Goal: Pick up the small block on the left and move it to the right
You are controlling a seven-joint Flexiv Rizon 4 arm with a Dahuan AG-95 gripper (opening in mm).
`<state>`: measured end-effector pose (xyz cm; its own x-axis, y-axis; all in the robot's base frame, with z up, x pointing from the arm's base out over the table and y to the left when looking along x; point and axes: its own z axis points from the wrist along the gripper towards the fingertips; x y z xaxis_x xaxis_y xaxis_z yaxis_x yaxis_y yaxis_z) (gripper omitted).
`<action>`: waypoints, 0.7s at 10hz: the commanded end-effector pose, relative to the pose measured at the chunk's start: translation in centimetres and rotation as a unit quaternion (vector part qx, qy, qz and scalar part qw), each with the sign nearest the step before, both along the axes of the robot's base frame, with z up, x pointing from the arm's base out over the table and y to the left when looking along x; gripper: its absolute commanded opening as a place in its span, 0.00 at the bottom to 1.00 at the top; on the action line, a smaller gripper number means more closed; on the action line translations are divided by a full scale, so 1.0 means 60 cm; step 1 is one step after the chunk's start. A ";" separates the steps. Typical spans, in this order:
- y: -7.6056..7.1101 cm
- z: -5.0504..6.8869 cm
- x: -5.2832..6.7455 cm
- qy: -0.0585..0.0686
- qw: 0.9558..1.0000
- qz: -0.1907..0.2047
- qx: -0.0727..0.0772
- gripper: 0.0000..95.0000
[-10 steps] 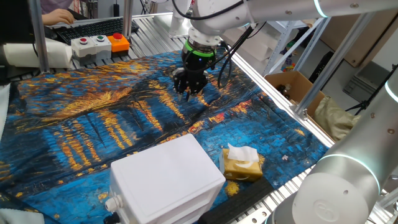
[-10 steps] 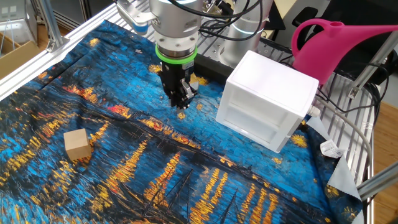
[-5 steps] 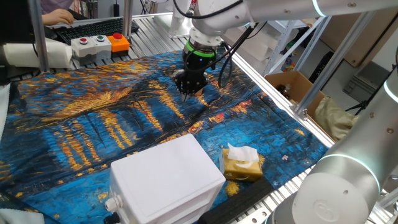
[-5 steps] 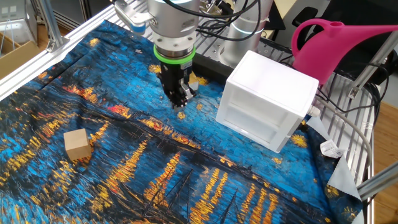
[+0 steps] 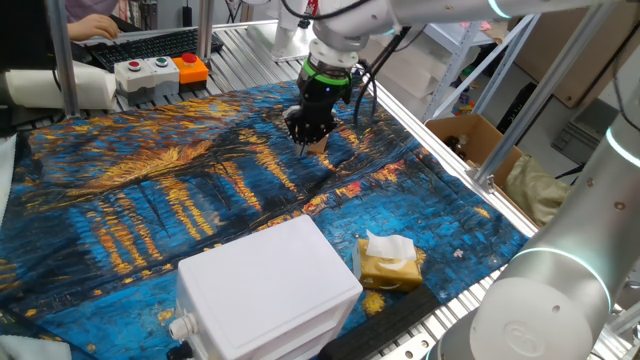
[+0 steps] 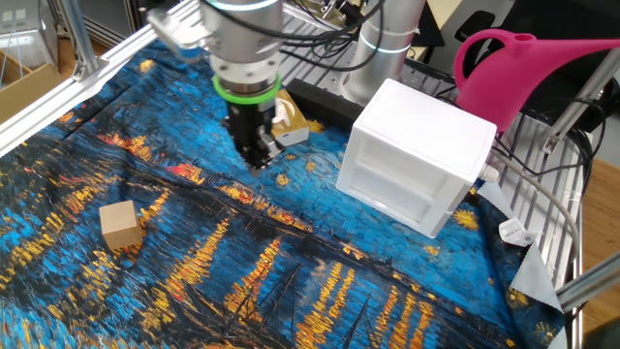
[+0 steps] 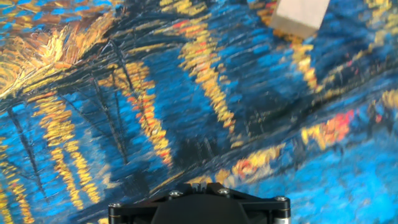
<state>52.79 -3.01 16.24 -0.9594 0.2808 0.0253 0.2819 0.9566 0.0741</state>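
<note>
Other fixed view: pincer (image 6: 257, 158) closed, empty, apart from small block (image 6: 120, 225)

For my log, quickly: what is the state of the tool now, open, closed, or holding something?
Tool: holds nothing; the small block lies apart on the cloth. It is closed.

Both fixed views are bright, evenly lit and sharp, with only soft shadows on the counter (image 6: 320, 291). The hand view is smeared by blur, its small block (image 7: 301, 17) soft-edged.
</note>
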 end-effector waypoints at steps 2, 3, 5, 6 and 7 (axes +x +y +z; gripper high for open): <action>-0.019 -0.006 0.029 0.000 1.000 0.020 0.000 0.00; -0.029 -0.008 0.041 -0.001 1.000 0.030 0.000 0.00; -0.047 -0.012 0.062 -0.003 0.999 0.048 0.000 0.00; -0.057 -0.015 0.073 -0.004 0.998 0.058 0.000 0.00; -0.068 -0.017 0.088 -0.005 0.998 0.069 0.000 0.00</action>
<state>57.85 -7.00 15.29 -0.9885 0.1506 0.0155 0.1513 0.9855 0.0769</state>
